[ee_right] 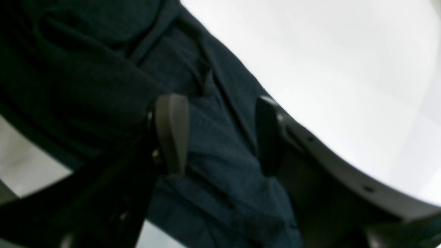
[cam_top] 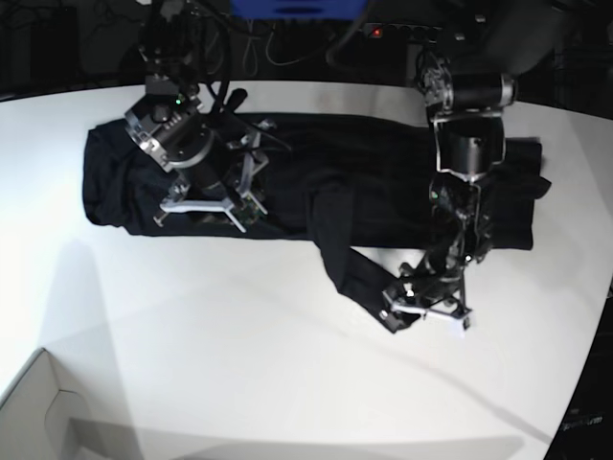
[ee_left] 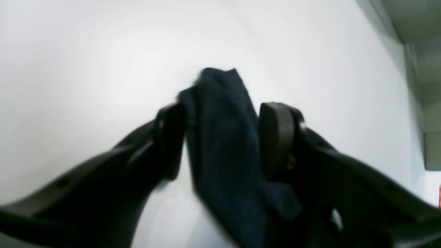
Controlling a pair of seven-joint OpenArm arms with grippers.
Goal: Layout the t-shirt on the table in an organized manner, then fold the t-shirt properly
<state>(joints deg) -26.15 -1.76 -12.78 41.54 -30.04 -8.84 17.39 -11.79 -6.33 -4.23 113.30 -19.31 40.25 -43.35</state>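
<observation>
The left gripper (cam_top: 424, 305) is clamped on a sleeve of the shirt (cam_top: 316, 182); the right gripper (ee_right: 220, 134) hovers above its body. Uneven pulling risks fresh wrinkles on the tabletop (cam_top: 239, 345).

Two black robot arms, each built of cylindrical metallic-grey joint housings and ending in a two-fingered gripper: left gripper (cam_top: 424, 305), right gripper (cam_top: 218, 206). The fingers (ee_left: 275, 137) are curved matte-black shells with small screw holes along their length, tipped with rounded dark-grey pads (ee_right: 172, 131). Silver bracket plates and thin black cables run beside the wrists, and a green indicator light (cam_top: 176, 99) glows on the right arm.
</observation>
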